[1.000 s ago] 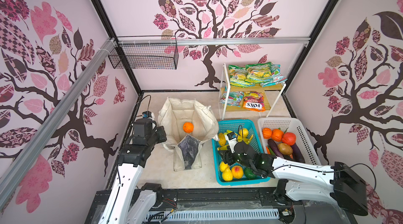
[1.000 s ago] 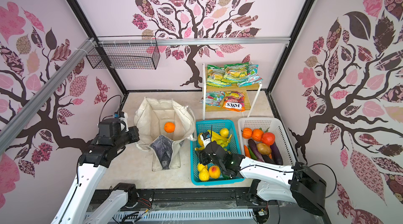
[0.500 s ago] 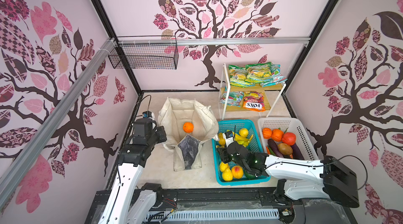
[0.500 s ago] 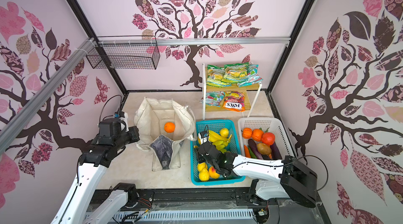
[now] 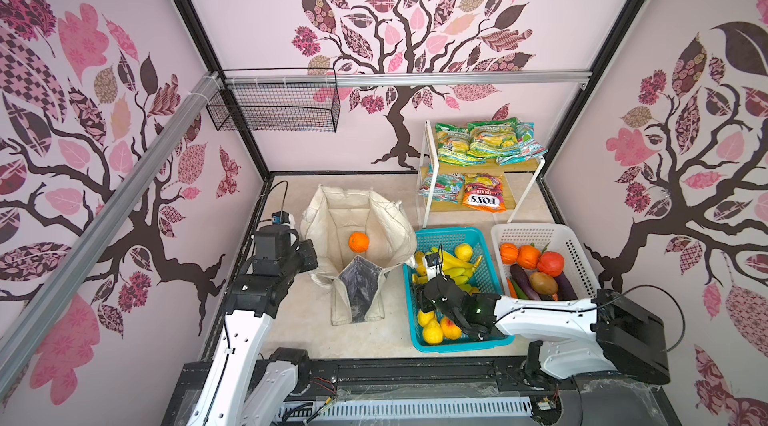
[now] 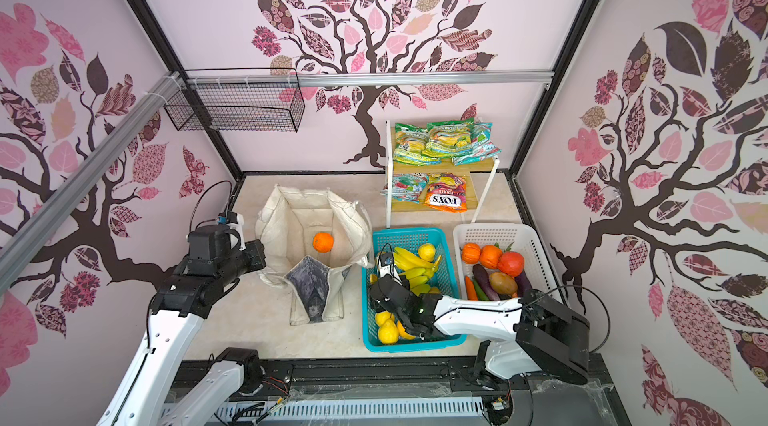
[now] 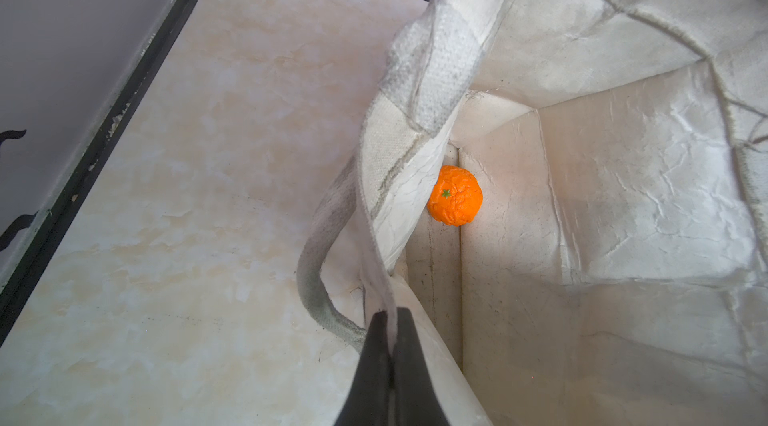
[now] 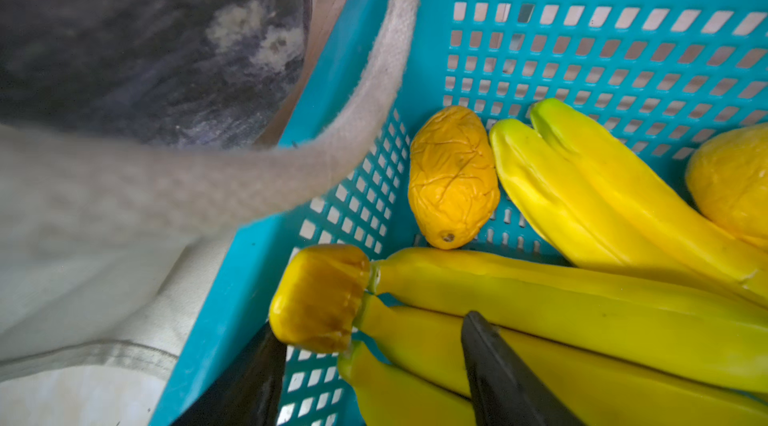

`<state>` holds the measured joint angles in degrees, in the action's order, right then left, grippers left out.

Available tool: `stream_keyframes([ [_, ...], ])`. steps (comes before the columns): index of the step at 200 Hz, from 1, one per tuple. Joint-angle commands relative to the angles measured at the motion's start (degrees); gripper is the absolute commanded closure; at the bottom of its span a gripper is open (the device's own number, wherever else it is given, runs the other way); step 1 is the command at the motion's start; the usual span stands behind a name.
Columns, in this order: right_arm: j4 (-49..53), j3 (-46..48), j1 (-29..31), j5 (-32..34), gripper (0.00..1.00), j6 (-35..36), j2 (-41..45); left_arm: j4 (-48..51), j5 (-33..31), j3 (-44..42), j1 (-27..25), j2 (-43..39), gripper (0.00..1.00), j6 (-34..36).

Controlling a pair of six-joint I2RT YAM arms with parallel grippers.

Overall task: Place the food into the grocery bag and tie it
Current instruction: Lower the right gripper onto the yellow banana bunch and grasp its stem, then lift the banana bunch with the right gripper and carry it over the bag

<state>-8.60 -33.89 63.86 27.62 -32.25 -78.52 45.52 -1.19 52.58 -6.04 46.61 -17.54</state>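
Observation:
The grocery bag stands open with an orange on its floor. My left gripper is shut on the bag's cream rim at its left side. A yellow banana bunch lies in the teal basket. My right gripper is down in that basket, open, with its fingers on either side of the bunch's stem end. One bag strap hangs over the basket's edge. Snack packets lie on the shelf.
A white basket at the right holds orange, red, purple and brown vegetables. Lemons and other yellow fruit fill the teal basket's near end. A black wire basket hangs on the back-left rail. Walls close in on three sides.
My right gripper has shifted left inside the teal basket, toward the bag side, and now stands at the banana bunch's stem. The left arm and the bag have not moved.

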Motion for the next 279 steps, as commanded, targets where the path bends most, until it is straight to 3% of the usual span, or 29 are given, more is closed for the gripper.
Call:
stream_keyframes([
  [1,-2.3,-2.0,0.3,4.5,0.35,-1.8,-4.3,-0.1,0.9,-0.9,-0.1,0.0,1.00,0.7],
  [85,-10.9,-1.7,0.4,9.2,0.51,1.7,-12.4,-0.2,0.9,-0.9,0.0,-0.1,1.00,0.8],
  [116,-12.8,-1.4,0.6,10.2,0.65,2.9,-12.4,-0.1,1.0,-0.8,0.0,-0.2,1.00,0.7],
  [171,-11.4,2.8,0.7,6.7,0.79,1.1,-0.6,-0.1,1.0,-0.9,-0.1,-0.1,1.00,0.7],
  [235,-7.9,7.9,0.6,4.6,0.82,0.6,14.2,-0.1,0.8,-0.9,-0.1,-0.3,1.00,0.7],
  [279,-8.5,8.7,0.6,-1.5,0.88,3.1,21.1,0.0,0.7,-1.0,-0.1,-0.4,1.00,0.7],
])
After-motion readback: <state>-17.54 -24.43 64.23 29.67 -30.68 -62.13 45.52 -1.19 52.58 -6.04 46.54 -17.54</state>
